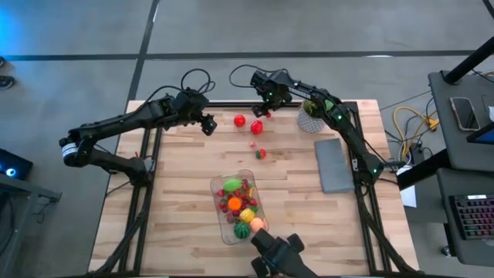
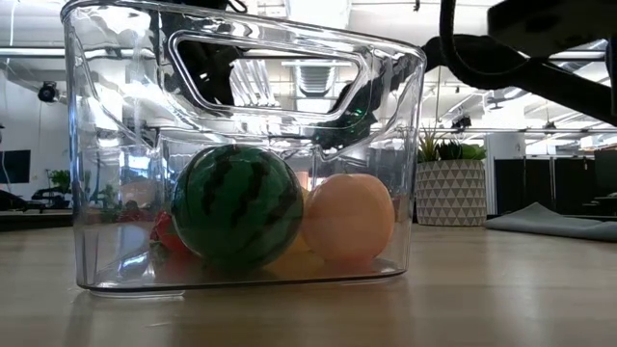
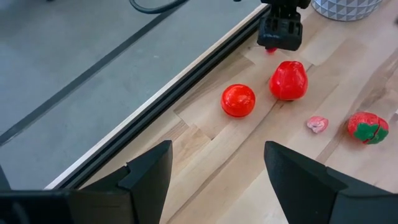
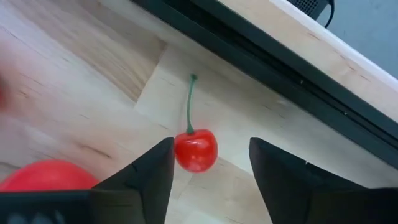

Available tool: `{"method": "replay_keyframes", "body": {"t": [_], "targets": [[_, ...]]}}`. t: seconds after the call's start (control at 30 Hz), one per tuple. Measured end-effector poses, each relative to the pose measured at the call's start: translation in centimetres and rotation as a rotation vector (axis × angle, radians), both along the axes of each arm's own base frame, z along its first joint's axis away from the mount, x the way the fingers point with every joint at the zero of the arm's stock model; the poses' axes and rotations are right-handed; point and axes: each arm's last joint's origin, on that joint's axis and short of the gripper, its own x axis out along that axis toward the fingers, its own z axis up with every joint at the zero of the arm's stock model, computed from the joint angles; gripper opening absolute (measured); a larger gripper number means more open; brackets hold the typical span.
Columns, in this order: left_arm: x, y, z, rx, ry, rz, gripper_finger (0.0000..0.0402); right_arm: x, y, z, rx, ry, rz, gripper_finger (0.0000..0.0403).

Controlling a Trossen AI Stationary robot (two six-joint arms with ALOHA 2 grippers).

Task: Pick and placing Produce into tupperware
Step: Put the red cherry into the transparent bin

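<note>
The clear tupperware (image 1: pixel 239 207) stands on the table's near middle and holds several toy produce pieces, among them a watermelon (image 2: pixel 236 205) and a peach ball (image 2: pixel 347 220). Loose on the far middle lie a red tomato (image 3: pixel 238 100), a red pepper-like piece (image 3: pixel 288 79), a pink scrap (image 3: pixel 317 124) and a strawberry (image 3: pixel 367 127). My right gripper (image 4: pixel 211 168) points down near the far edge, open, with a red cherry (image 4: pixel 195 149) between its fingers; the cherry lies on the wood, its green stem (image 4: pixel 189 102) flat. My left gripper (image 3: pixel 217 180) hovers open, left of the tomato. My right gripper comes from above, pointing down, with the cherry lying on the table between its open fingers. One finger (image 4: pixel 152 177) stands right against the cherry's round side (image 4: pixel 179 152); I cannot tell whether it touches. The other finger stands well apart from the cherry.
A white patterned pot with a green plant (image 1: pixel 311 116) stands at the far right, a flat grey slab (image 1: pixel 333 164) nearer on the right. The black frame rail (image 4: pixel 267 59) runs along the far edge just beyond the cherry. A dark mount (image 1: pixel 278 255) sits at the near edge.
</note>
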Motion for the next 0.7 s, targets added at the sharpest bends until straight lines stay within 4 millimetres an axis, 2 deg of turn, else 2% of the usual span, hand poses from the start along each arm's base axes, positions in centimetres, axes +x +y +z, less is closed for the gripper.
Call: {"method": "replay_keyframes", "body": {"t": [0.27,0.43,0.7], "targets": [[0.0,0.1,0.0,0.0,0.0,0.003,0.0239,0.0,0.1,-0.1,0.039,-0.029,0.013,0.0161],[0.0,0.1,0.0,-0.001,0.0,0.004,0.0239,-0.2,0.2,-1.0,0.062,-0.006,0.004,0.0141],[0.0,0.1,-0.1,-0.003,-0.001,0.007,0.0239,-0.1,0.2,-1.3,0.044,-0.002,0.002,0.0148]]}}
